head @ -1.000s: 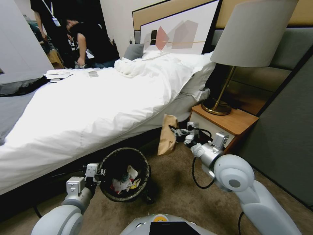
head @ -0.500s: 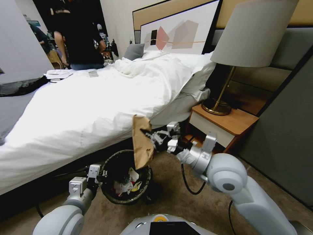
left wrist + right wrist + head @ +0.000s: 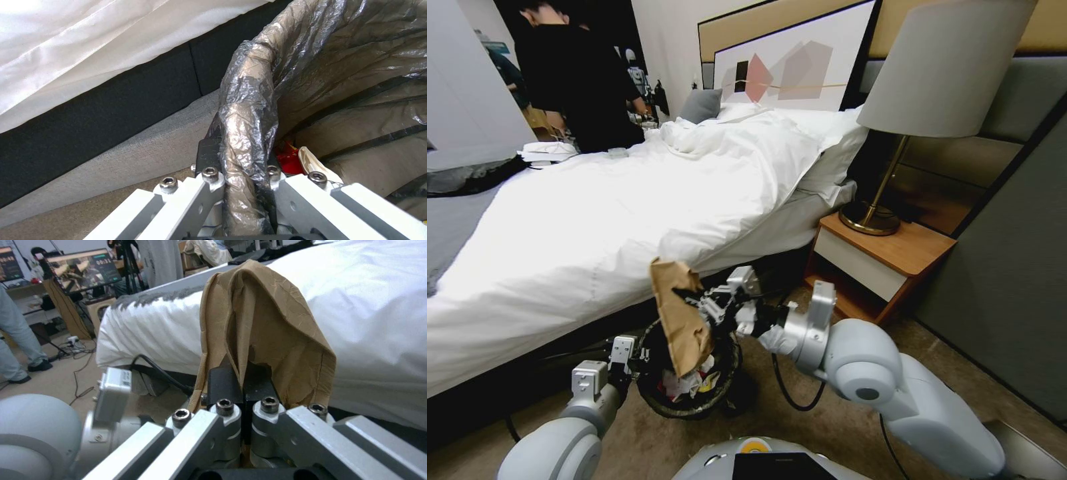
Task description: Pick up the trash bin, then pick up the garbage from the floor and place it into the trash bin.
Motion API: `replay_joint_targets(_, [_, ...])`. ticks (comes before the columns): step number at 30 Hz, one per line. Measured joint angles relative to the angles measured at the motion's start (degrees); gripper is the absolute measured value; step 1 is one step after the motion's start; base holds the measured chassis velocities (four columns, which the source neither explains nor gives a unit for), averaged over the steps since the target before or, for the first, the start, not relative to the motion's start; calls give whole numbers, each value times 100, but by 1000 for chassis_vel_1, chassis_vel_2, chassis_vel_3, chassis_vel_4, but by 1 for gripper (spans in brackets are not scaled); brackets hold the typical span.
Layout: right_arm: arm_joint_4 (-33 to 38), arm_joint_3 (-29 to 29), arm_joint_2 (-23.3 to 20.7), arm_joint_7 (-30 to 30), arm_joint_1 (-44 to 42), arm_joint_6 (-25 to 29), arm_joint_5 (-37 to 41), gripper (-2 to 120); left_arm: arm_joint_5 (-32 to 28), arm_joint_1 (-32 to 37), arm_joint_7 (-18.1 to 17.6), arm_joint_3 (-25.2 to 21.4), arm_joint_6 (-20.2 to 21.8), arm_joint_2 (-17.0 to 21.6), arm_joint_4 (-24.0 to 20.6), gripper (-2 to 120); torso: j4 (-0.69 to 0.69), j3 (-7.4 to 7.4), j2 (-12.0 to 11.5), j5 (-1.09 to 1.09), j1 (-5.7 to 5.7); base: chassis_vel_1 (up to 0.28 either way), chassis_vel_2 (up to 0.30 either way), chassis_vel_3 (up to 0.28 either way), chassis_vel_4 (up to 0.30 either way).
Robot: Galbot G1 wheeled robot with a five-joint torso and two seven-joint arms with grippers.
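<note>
Left to right, head view: left gripper [image 3: 639, 352] was clamped on the near-left rim of the one trash bin [image 3: 720, 393], which sat on the brown carpet [image 3: 800, 427] beside the bed [image 3: 594, 227]. In the left wrist view the two fingers [image 3: 209, 156] pinched the folded-over dark bag [image 3: 249, 110] at the rim, one finger outside and one inside the bin [image 3: 356, 100]. Inside the bin I counted roughly three pieces of garbage: a white paper wad [image 3: 675, 383], a red wrapper [image 3: 662, 387] and a yellow wrapper [image 3: 710, 381]; the rest of the bin's contents were hidden. The left wrist view showed a red scrap [image 3: 290, 160] and a white scrap [image 3: 313, 164] inside. One tan paper bag [image 3: 680, 317] hung above the bin opening, its lower end overlapping the rim from the camera's angle; I couldn't tell whether it touched. Right gripper [image 3: 697, 301] was closed on that bag's right edge, arm reaching in from the right. In the right wrist view the two fingers [image 3: 225, 380] were pressed together with the bag [image 3: 267, 333] caught between them, standing up past the tips. Further right stood one nightstand [image 3: 894, 253] carrying one lamp [image 3: 940, 80].
</note>
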Motion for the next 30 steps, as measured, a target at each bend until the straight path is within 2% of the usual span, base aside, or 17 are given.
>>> replay_joint_targets(18, [-222,28,-173,-82,-475,-170,-418,1,2,-35,-6,-26,-1,-49,0,1,0,0,0,1,0,0,0,0,0])
replay_joint_targets(21, [-197,44,-182,-68,-603,-186,-513,15,5,-46,-6,-19,-2,-63,0,1,0,0,0,1,0,0,0,0,0])
replay_joint_targets(22, [-197,44,-182,-68,-603,-186,-513,15,5,-46,-6,-19,-2,-63,0,1,0,0,0,1,0,0,0,0,0])
replay_joint_targets(24, [-153,122,-213,-60,-738,-189,-557,26,23,-34,-6,-18,-3,-61,0,1,-1,0,0,1,0,0,0,0,0])
replay_joint_targets(26, [-136,145,-226,-60,-788,-193,-564,29,28,-28,-6,-18,-4,-61,0,1,-1,0,0,1,0,0,0,0,0])
replay_joint_targets(28, [-83,177,-256,-65,-880,-203,-580,40,36,-24,-6,-18,-6,-61,0,1,-1,0,0,1,0,0,0,0,0])
replay_joint_targets(29, [-83,177,-256,-65,-880,-203,-580,40,36,-24,-6,-18,-6,-61,0,1,-1,0,0,1,0,0,0,0,0])
replay_joint_targets(30, [-72,178,-261,-65,-896,-204,-586,45,36,-27,-6,-16,-6,-61,0,1,-1,0,0,1,0,0,0,0,0])
